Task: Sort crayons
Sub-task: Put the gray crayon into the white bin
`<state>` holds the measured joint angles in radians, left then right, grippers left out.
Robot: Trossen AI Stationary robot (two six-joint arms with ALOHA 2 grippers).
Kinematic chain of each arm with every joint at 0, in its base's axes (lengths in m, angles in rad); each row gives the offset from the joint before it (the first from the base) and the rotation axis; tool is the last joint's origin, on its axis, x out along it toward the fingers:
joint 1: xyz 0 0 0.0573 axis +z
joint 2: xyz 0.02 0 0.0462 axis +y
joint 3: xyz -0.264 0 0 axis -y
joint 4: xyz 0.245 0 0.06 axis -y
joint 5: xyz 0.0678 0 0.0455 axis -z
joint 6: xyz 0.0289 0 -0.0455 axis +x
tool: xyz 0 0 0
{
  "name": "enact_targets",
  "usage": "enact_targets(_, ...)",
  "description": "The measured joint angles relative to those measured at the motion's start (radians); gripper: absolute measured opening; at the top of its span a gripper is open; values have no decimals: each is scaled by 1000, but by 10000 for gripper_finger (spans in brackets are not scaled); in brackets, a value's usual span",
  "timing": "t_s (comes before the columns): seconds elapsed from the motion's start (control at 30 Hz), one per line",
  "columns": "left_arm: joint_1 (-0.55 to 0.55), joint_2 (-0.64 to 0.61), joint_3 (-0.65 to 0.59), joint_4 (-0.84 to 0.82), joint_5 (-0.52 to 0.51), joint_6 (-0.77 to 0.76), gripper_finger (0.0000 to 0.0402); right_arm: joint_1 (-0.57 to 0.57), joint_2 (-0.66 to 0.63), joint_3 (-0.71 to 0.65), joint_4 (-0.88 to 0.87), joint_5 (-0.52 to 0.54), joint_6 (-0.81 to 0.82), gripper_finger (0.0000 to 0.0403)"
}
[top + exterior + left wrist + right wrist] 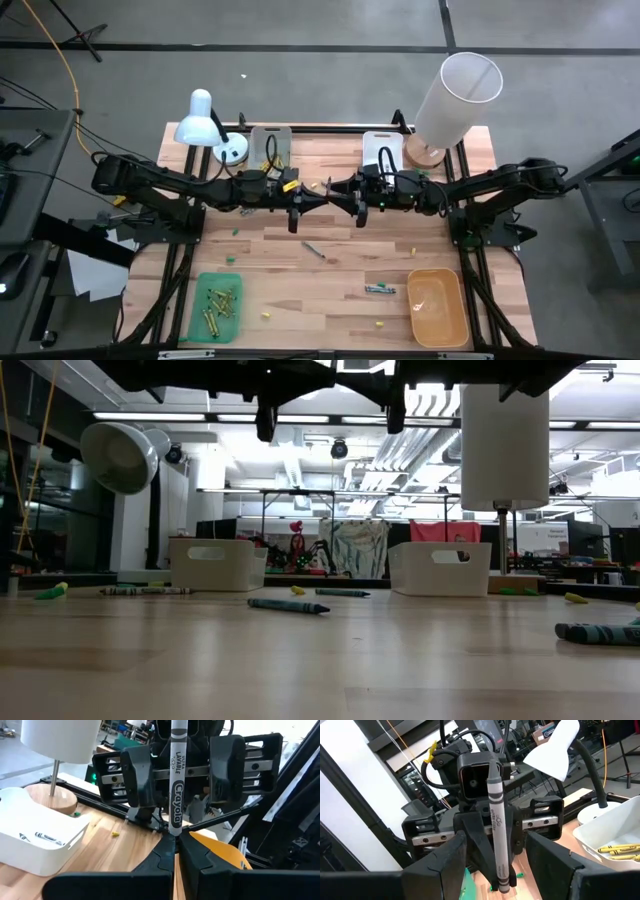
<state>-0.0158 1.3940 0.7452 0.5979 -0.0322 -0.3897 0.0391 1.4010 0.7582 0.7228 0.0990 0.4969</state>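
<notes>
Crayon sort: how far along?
Done: yellow crayons in the green tray. In hand: left gripper shut on a grey crayon, facing the open right gripper. Left: loose crayons on the table.

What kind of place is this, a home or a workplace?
Probably a robotics lab or workshop: ceiling strip lights, work tables across the room, and a wooden table framed by two robot arms.

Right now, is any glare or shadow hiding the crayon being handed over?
High view: even light, soft shadows. Low view: ceiling lights leave the arms as silhouettes. Left wrist view: no glare; the grey crayon stands clear in the shut left gripper, between the fingers of the open right gripper.
</notes>
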Motion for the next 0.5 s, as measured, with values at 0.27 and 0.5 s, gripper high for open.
enact_targets(0.27,0,0,0,-2,-1,0,0,0,0,0,0,7,0,197)
enact_targets(0.5,0,2,0,2,2,0,0,0,0,0,0,56,22,197)
